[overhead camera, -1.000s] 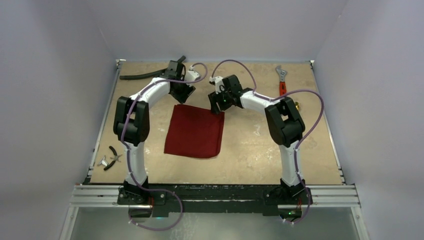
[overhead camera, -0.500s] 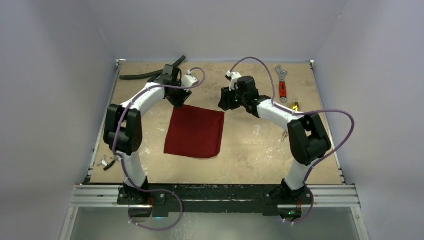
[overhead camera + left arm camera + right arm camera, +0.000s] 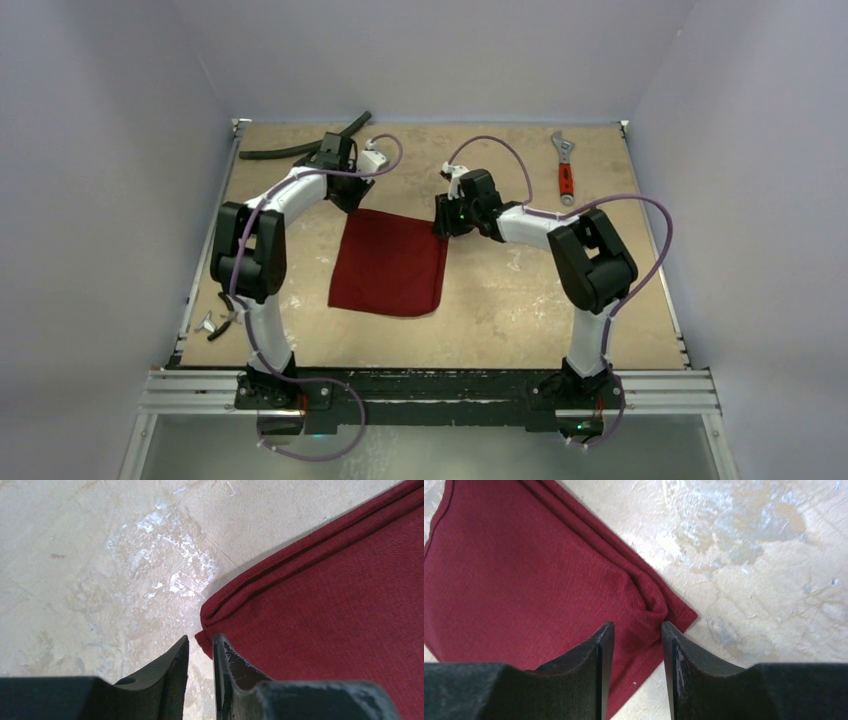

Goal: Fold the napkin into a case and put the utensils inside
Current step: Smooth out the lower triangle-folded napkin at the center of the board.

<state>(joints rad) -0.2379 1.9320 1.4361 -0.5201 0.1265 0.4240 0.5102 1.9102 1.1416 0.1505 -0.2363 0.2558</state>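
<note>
- Now, at the left, our left hand [image 3: 200,647] sits at the far-left corner of the napkin [image 3: 390,262]. Its fingers stand nearly together with a slim gap, and we cannot tell whether the cloth is pinched.
- Between the arms, the folded napkin lies flat on the table [image 3: 520,300]. Its slightly longer axis runs from the far side toward the bases, its layered edge is on the far side, and it stretches nearward from both hands.
- At the right, our right hand [image 3: 636,627] straddles the far-right corner, fingers apart, with cloth puckered between them.
- We judge each arm equally near its own corner; next, our right hand is to stay at its corner while our left hand moves across the napkin toward it.
</note>
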